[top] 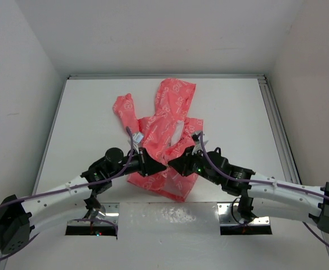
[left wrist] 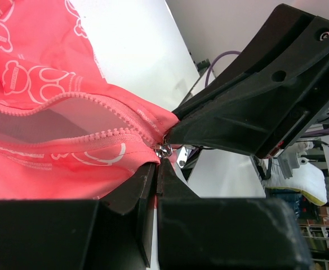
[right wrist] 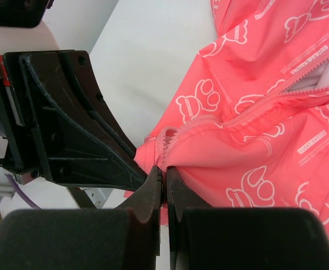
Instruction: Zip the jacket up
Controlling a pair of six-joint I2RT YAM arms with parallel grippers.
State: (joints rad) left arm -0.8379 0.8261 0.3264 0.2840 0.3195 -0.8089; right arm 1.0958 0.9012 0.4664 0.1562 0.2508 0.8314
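Top view: bright, even, diffuse light from above, with the white walls and the desk (top: 85, 124) near overexposure. Soft, faint shadows lie under the arms and along the edge of the jacket (top: 164, 129). Glare shows on the metal plates (top: 112, 210) at the near edge.

Wrist views: the left gripper (left wrist: 156, 162) and the right gripper (right wrist: 164, 171) are dark, close and blurred. The fabric is sharp. The background at the right of the left wrist view is out of focus.

Robot lab cell: white walls (top: 23, 84), white table (top: 85, 118).
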